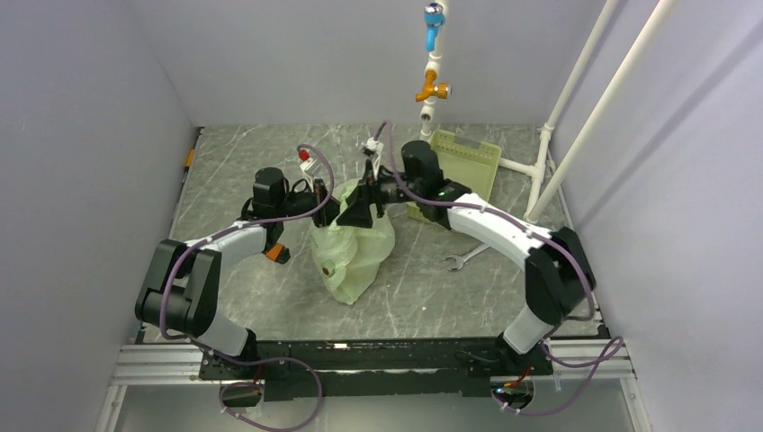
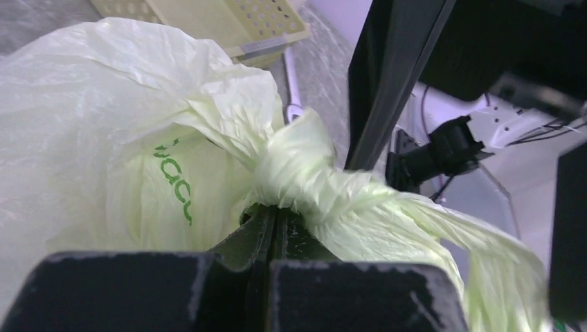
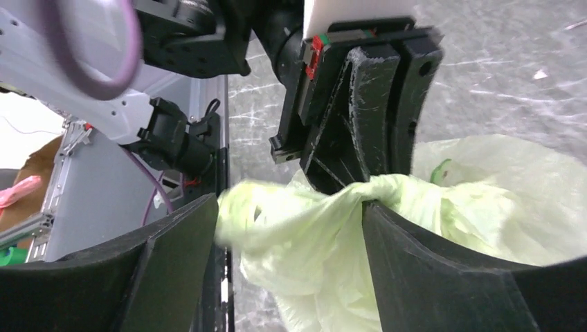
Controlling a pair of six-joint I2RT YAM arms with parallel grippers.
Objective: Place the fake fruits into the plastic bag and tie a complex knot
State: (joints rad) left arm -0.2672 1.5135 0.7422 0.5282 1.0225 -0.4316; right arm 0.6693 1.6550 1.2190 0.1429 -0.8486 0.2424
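Left gripper is pressed fully together on the twisted neck of the thin translucent pale yellow-green plastic bag, just under a tight knot. The bag sits on the grey marbled surface between the arms, its long axis running from the near bulge to the far neck. Only the left wrist view shows the knot's wraps. The right wrist view shows the right gripper spread wide, straddling bunched film without pinching it.
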